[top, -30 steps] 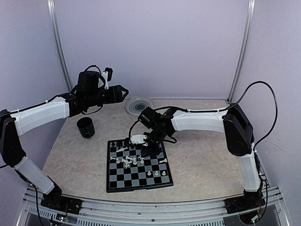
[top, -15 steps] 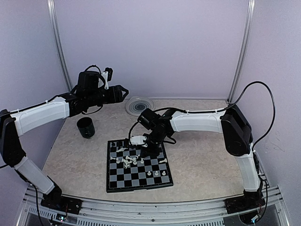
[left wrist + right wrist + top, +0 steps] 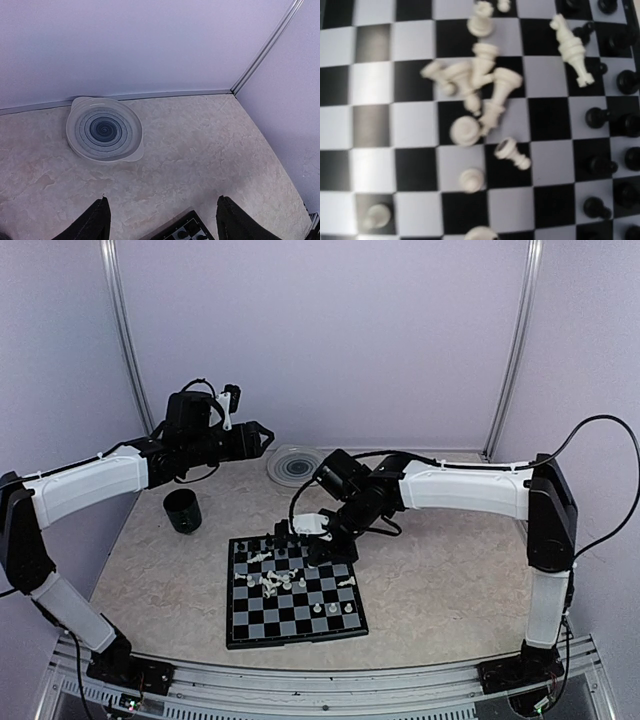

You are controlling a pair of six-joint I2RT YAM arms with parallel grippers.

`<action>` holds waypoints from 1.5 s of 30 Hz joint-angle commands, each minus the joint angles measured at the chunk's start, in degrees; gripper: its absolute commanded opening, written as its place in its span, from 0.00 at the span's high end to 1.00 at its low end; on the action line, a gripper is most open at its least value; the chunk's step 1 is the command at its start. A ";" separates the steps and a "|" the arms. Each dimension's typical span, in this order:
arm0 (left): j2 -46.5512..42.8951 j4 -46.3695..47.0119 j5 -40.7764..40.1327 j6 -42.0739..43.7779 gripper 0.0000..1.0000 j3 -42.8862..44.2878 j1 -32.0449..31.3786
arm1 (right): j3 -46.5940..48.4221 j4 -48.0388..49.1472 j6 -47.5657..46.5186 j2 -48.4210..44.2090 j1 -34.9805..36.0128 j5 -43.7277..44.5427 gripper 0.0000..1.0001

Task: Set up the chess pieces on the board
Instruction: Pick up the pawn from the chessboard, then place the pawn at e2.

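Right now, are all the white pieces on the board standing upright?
No: the right wrist view shows several white pieces lying toppled in a heap on the board.

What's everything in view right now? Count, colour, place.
board: one, black-and-white chequered, mid-table
white pieces: over a dozen, cream, most toppled in a heap mid-board, a few upright nearer the arms
black pieces: ten or more, black, along the board's far edge
cup: one, black, left of the board
plate: one, clear ridged, by the back wall
table: one, beige marbled
left gripper: open, empty, raised at back left
right gripper: shut, over the board's far edge; any held piece not visible
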 commanded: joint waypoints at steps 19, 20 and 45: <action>0.47 -0.37 0.49 -0.29 0.28 2.13 0.16 | -2.36 0.28 -0.46 4.63 10.76 4.06 0.98; 0.42 -0.38 0.51 -0.28 0.28 2.16 0.16 | -2.05 0.37 -0.34 4.95 10.76 4.63 0.98; 0.34 -0.31 0.95 -0.34 0.28 2.22 0.16 | 7.51 -3.56 1.21 4.80 4.49 2.47 0.79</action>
